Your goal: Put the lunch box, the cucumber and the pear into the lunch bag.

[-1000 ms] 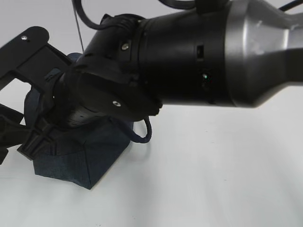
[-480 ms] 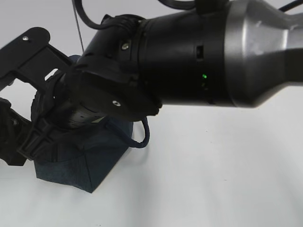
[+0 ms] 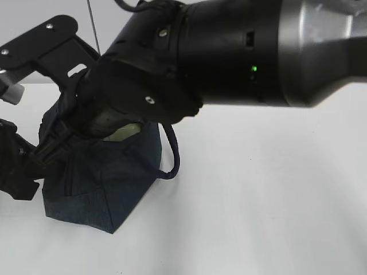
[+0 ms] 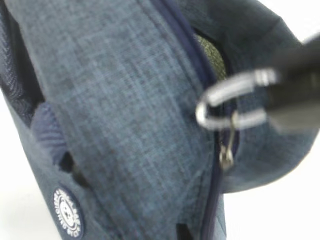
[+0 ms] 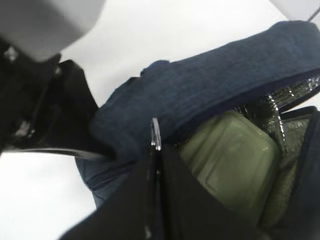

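Inside the lunch bag [image 5: 210,100], the lunch box [image 5: 230,155] already sits, its green lid showing against the foil lining. Neither cucumber nor pear is visible, so they may remain. At the bag's mouth, the right claw [image 5: 156,150] is clenched on the zipper ring [image 4: 225,100]. Beside the bag, the left claw's state cannot be told.

The right wrist view looks into the open lunch bag [image 5: 220,95], whose navy flap lifts over a silver foil lining [image 5: 295,92]. The lunch box [image 5: 232,160] lies inside, sage-green lid showing. The jaws stand pressed together on a metal zipper ring [image 5: 155,134].
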Robot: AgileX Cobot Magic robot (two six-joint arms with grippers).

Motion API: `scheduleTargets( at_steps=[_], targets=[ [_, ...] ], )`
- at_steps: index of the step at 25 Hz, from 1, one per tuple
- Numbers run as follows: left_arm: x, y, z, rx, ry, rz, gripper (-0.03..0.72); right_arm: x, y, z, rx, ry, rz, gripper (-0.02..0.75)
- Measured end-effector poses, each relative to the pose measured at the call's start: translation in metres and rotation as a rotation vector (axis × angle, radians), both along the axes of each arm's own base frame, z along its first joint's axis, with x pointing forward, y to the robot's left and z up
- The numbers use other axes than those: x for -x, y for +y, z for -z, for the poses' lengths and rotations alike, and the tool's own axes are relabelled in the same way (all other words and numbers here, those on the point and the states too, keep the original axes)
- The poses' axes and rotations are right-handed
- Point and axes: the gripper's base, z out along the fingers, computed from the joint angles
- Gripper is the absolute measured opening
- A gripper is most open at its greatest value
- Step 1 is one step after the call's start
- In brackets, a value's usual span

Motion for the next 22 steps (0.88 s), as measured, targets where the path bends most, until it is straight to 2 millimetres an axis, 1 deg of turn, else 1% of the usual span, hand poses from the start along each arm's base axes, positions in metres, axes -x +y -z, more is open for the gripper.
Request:
scheduleTargets(
  at_steps=[2, 7, 17, 19, 22],
  targets=[
    [0.000, 0.000, -0.001, 0.000, -0.005, -0.001, 0.007, -0.004, -0.003, -0.006, -0.002, 0.002, 0.020, 0.000],
    [0.002, 0.001, -0.007, -0.016, -0.039, 0.004, 0.006, -0.007, -0.001, -0.017, -0.023, -0.015, 0.027, 0.000],
    [0.004, 0.002, -0.008, -0.022, -0.036, 0.013, 0.003, -0.011, -0.001, -0.028, 0.001, -0.087, 0.017, 0.000],
    [0.004, 0.001, -0.008, -0.020, -0.033, 0.012, 0.004, -0.015, -0.003, -0.031, 0.002, -0.095, 0.028, 0.000],
    [0.009, 0.003, -0.004, -0.025, -0.026, 0.002, 0.004, -0.025, -0.007, -0.031, -0.007, -0.090, 0.058, 0.000]
  ],
)
